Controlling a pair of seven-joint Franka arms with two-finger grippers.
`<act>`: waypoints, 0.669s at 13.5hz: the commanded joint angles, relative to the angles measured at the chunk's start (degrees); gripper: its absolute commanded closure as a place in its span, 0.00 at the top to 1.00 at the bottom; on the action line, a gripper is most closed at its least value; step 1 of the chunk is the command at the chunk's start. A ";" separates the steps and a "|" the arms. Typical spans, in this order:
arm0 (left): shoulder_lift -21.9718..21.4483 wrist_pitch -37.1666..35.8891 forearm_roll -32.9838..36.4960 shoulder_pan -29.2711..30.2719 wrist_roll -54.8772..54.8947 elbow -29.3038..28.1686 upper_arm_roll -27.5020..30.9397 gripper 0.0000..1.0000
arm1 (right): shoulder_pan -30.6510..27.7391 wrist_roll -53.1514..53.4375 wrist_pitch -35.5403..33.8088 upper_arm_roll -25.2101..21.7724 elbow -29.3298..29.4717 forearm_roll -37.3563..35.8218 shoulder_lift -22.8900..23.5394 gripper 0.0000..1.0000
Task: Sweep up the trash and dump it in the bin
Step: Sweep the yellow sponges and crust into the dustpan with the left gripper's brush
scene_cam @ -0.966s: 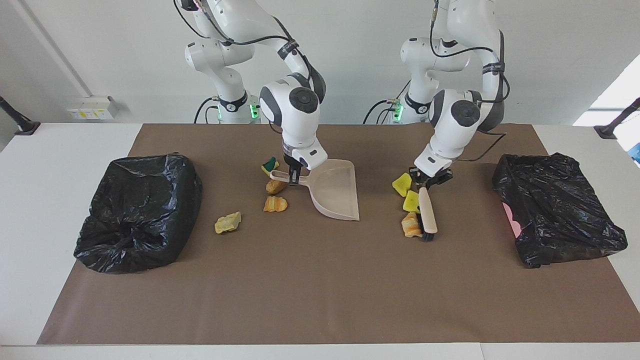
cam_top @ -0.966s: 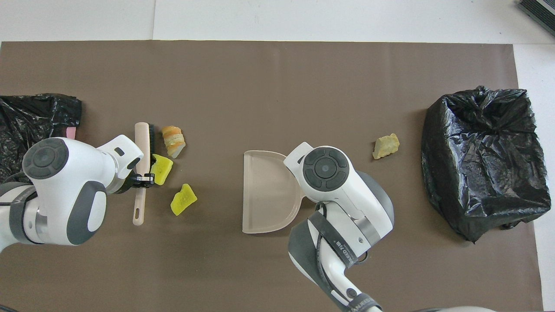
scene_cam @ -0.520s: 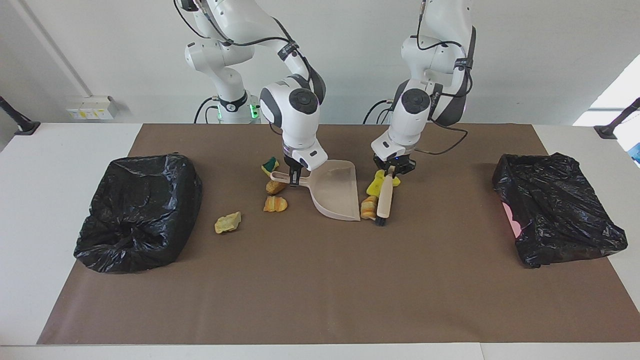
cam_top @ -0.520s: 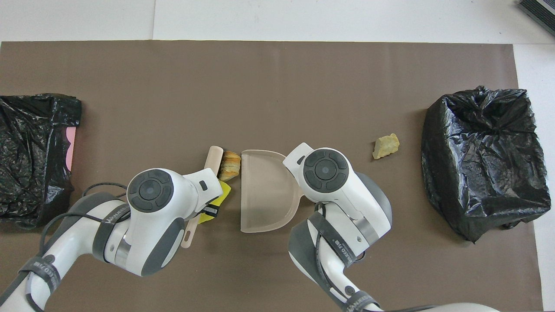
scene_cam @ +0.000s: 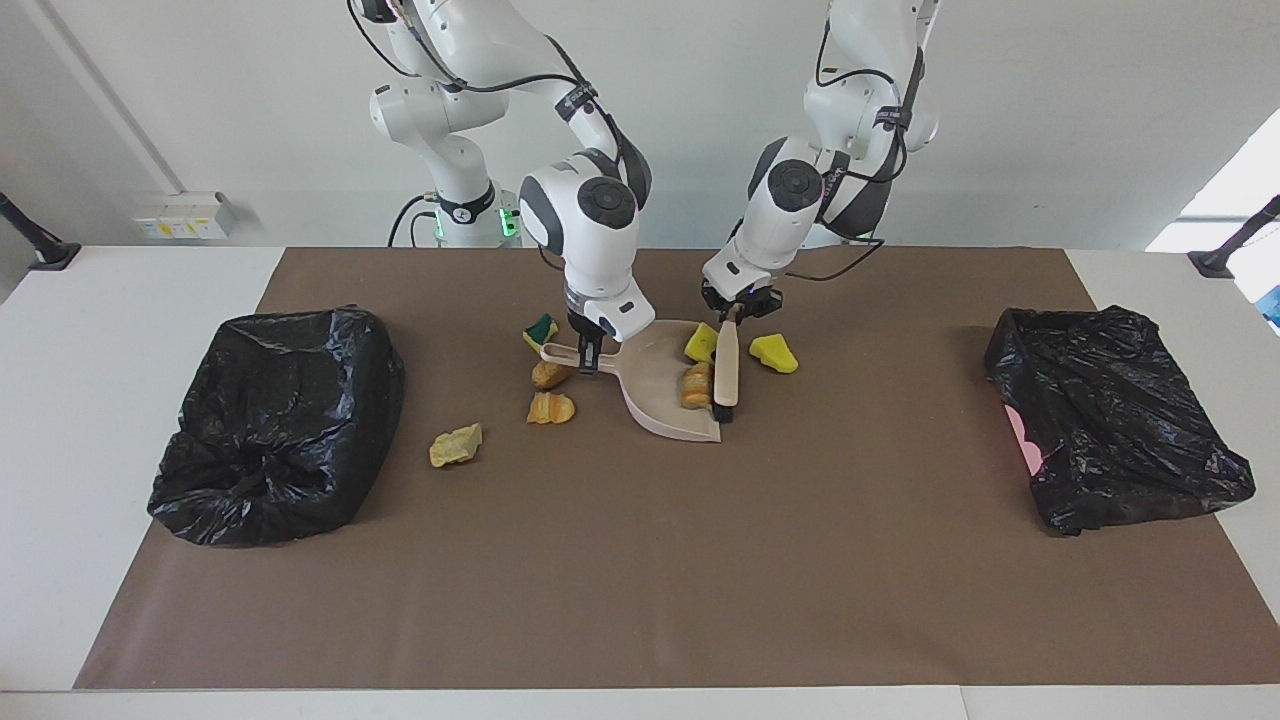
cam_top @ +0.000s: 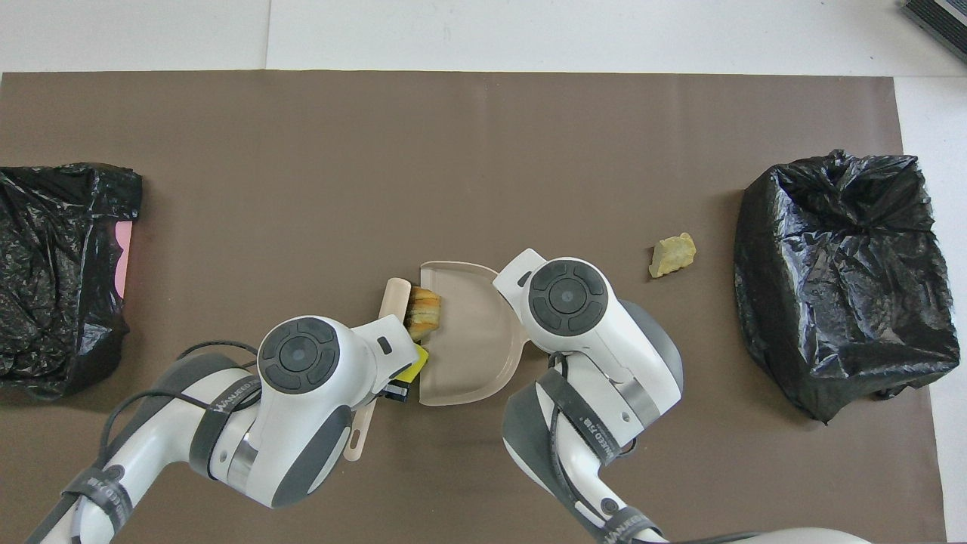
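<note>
My right gripper [scene_cam: 589, 352] is shut on the handle of the beige dustpan [scene_cam: 665, 385], which lies flat on the mat. Shut on the brush [scene_cam: 727, 375], my left gripper [scene_cam: 735, 318] holds its bristles against the dustpan's mouth. Trash: an orange bread lump [scene_cam: 696, 385] and a yellow sponge piece [scene_cam: 702, 343] sit at the pan's mouth. Another yellow sponge [scene_cam: 773, 352] lies beside the brush, toward the left arm's end. In the overhead view the lump [cam_top: 424, 311] rests on the pan [cam_top: 468, 340] beside the brush [cam_top: 393, 298].
By the dustpan's handle lie a green-and-yellow sponge bit [scene_cam: 541, 330], a tan lump [scene_cam: 551, 374] and an orange lump [scene_cam: 550, 408]; a yellowish lump [scene_cam: 456, 445] lies apart. Black-bagged bins stand at the right arm's end [scene_cam: 280, 425] and the left arm's end [scene_cam: 1110, 415].
My left arm swept the brush across the mat to the dustpan, pushing the orange lump and one yellow sponge into its mouth. The other yellow sponge slipped past. The right arm stayed still.
</note>
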 commanded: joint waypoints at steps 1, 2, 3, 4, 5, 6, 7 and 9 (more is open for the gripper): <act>-3.22 -5.12 -1.50 2.70 -6.04 1.55 1.02 0.00 | -0.78 -1.00 1.71 0.32 -0.57 -1.25 0.26 0.00; -4.27 -8.19 -1.50 4.29 -7.72 1.64 1.11 0.00 | -0.86 -1.00 1.71 0.32 -0.57 -1.25 0.26 0.00; -6.11 -11.52 -1.41 6.48 -8.43 1.65 1.11 0.00 | -0.86 -1.00 1.71 0.32 -0.57 -1.25 0.34 0.00; -8.39 -14.95 -1.06 8.94 -8.35 1.65 1.11 0.00 | -1.04 -1.00 1.62 0.32 -0.57 -1.25 0.26 0.00; -9.90 -18.21 -0.62 10.53 -8.61 1.38 1.11 0.00 | -1.04 -0.91 1.62 0.32 -0.57 -1.25 0.26 0.00; -10.61 -20.24 -0.53 11.41 -9.05 0.69 1.11 0.00 | -1.04 -1.00 1.71 0.32 -0.57 -1.25 0.34 0.00; -11.83 -20.52 -0.01 12.90 -10.62 -0.97 1.02 0.00 | -1.04 -1.00 1.62 0.32 -0.57 -1.25 0.26 0.00; -14.47 -20.43 0.26 14.40 -13.27 -4.66 1.02 0.00 | -0.95 -1.00 1.53 0.32 -0.57 -1.60 0.26 0.00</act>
